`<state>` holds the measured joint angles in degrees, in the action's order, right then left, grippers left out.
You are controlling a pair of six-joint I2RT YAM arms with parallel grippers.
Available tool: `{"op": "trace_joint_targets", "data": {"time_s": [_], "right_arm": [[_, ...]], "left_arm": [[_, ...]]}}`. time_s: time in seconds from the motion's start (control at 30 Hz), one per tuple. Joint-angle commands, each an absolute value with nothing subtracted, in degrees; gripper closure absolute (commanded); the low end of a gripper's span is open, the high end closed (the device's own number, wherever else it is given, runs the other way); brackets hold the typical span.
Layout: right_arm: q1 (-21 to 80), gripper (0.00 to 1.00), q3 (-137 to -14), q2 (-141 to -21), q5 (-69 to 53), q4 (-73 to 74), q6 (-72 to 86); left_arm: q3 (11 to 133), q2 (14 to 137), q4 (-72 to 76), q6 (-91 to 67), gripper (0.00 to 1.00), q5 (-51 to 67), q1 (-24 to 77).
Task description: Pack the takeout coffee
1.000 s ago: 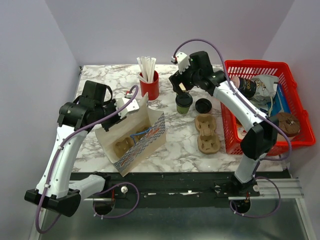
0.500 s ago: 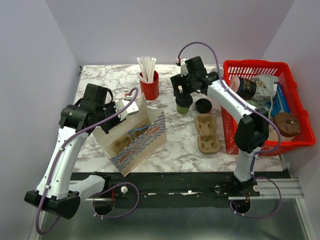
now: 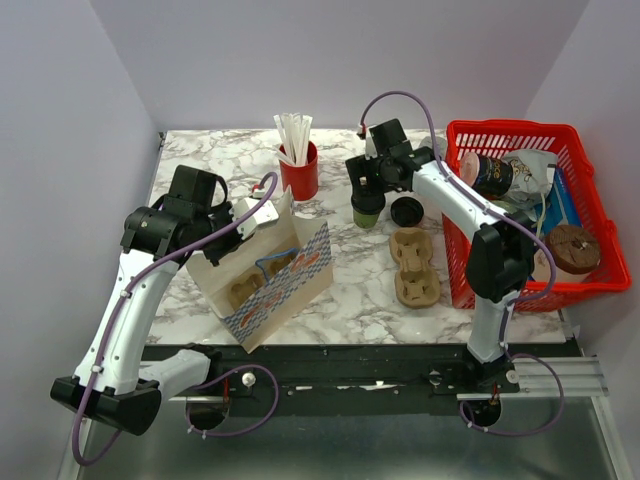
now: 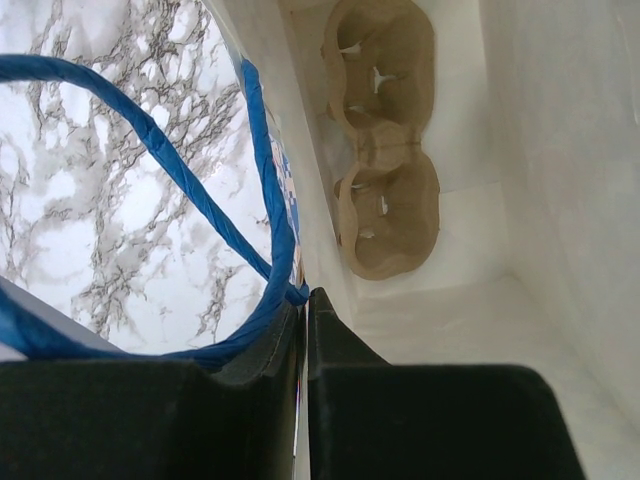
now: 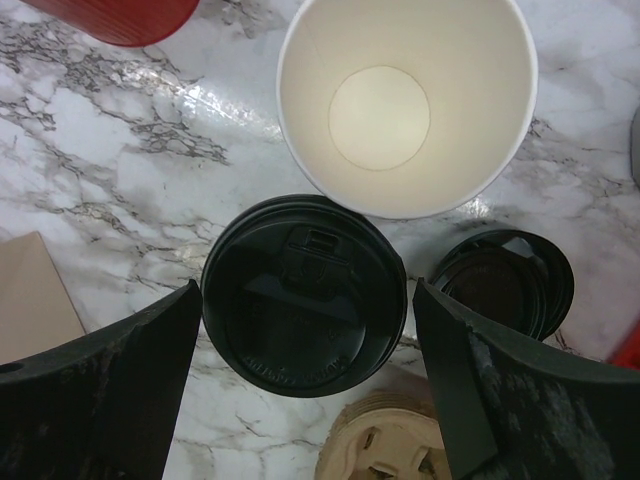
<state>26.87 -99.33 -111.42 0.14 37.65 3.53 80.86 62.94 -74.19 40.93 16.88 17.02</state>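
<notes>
Marble surface (image 3: 200,160): white with grey veins.
Writing: the raised marks on the black lid (image 5: 305,295) are too faint to read. The paper bag (image 3: 290,275) has a blue-and-red print with no legible words.
Takeout coffee cup (image 3: 367,214): green-sided and capped with that black lid. It stands upright on the surface between the red cup and the loose lid, right under the right hand.
Paper bag: standing open, with a brown pulp cup tray (image 4: 385,165) lying on its floor (two wells).
Red cup (image 3: 300,178): holds white straws (image 3: 294,135).
Empty paper cup (image 5: 405,100): open, cream inside, just beyond the capped one.
Loose lid (image 5: 505,285): black, near the capped cup but apart from it.
Second pulp tray (image 3: 413,265): on the surface, close to the basket.
Red basket (image 3: 520,135): mixed items, among them a dark bottle (image 3: 492,175) (label unreadable).
Left hand (image 4: 304,315): pinched tight on the bag's rim, right by its blue handle (image 4: 150,170).
Right hand (image 5: 307,300): spread wide, one finger on each side of the capped cup (contact cannot be told).
</notes>
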Motion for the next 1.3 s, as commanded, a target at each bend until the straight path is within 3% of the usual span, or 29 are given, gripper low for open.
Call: {"op": "trace_joint_targets", "data": {"time_s": [0.0,1.27], "right_arm": [[26.46,0.06,-97.65,-112.32,0.79,39.55,4.66],[26.10,0.00,-100.46,-112.76,-5.27,37.62,-1.67]], "left_arm": [[81.21,62.75,-74.00,40.34,0.85,16.35,17.23],[81.12,62.75,-74.44,40.17,0.82,16.26,17.14]]}}
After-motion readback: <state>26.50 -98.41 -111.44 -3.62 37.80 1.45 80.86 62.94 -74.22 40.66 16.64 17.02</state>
